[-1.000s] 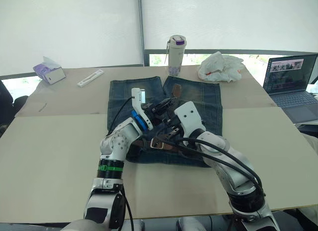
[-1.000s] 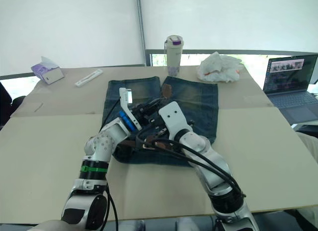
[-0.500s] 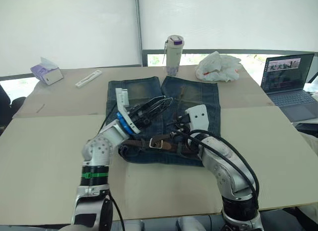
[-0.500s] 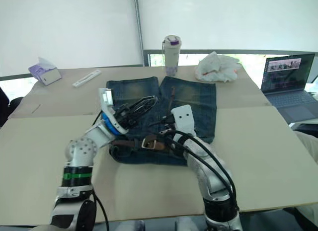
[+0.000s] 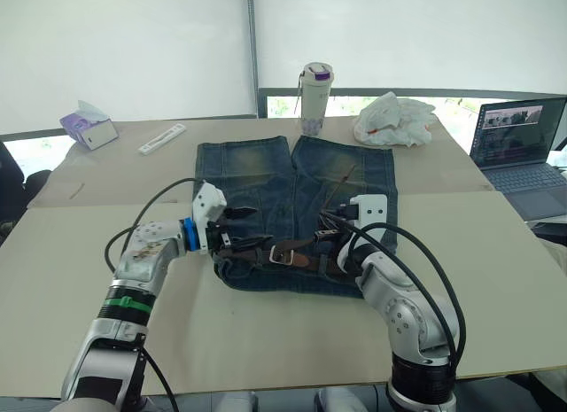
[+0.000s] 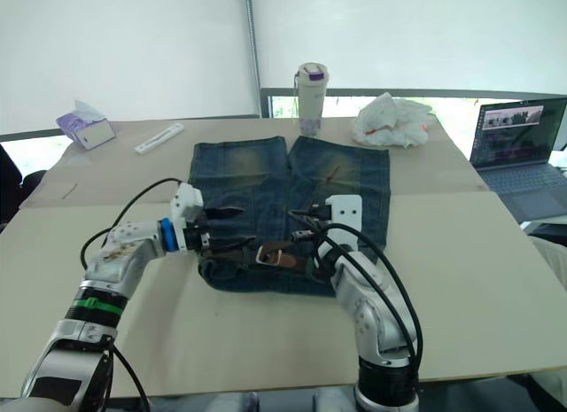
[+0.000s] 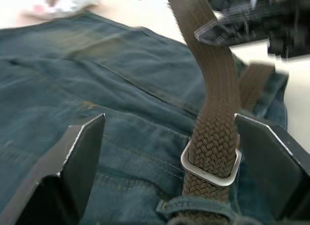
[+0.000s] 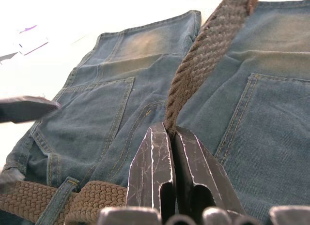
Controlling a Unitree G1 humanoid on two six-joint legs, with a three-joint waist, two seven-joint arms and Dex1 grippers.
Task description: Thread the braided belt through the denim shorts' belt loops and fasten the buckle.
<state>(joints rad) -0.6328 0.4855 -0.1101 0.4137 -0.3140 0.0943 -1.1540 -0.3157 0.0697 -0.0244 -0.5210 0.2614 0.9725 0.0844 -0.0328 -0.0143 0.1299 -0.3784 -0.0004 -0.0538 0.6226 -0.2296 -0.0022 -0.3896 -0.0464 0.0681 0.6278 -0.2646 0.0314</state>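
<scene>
Belt point(image 5: 292, 255) lies along the shorts' point(image 5: 297, 177) waistband, through at least one loop point(image 7: 193, 205). Buckle point(image 5: 282, 254) apparently unfastened. Right gripper point(image 8: 170, 138) pinches the belt's tail; left gripper point(image 7: 167, 152) gapes, at 9 o'clock of buckle.

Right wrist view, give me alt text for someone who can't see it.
The right gripper is shut on the braided belt, which rises away from its black fingers over the denim shorts. More belt lies along the waistband, passing under a belt loop.
</scene>
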